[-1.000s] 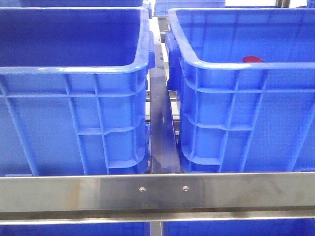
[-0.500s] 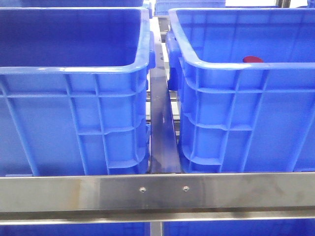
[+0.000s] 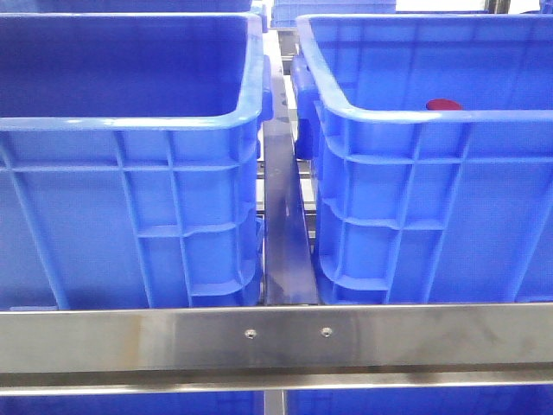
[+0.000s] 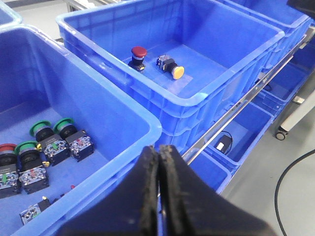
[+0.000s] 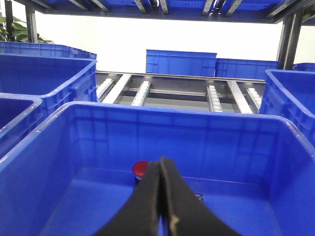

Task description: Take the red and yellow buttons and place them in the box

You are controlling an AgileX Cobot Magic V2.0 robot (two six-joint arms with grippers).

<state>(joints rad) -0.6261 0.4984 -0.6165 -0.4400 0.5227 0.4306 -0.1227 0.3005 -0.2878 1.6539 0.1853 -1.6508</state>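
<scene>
Your left gripper (image 4: 158, 187) has its fingers pressed together with nothing between them, and it hangs over the near rim of the crate of buttons (image 4: 98, 162). Your right gripper (image 5: 161, 196) is the same — fingers closed, holding nothing — and it looks into the box (image 5: 147, 110). In the left wrist view the box (image 4: 216, 88) already has a red button (image 4: 138, 55) and a yellow button (image 4: 173, 69) sitting on its floor, close together. The crate below holds green buttons (image 4: 47, 135) and one more red button (image 4: 7, 152) at the left end. I think the next job is to pick that red one, so open the left fingers wide first. Come straight down over its cap, not over the green ones just beside it. Squeeze gently, lift it clear of the wall, then carry it across — and lower it well inside the box before you let go.
</scene>
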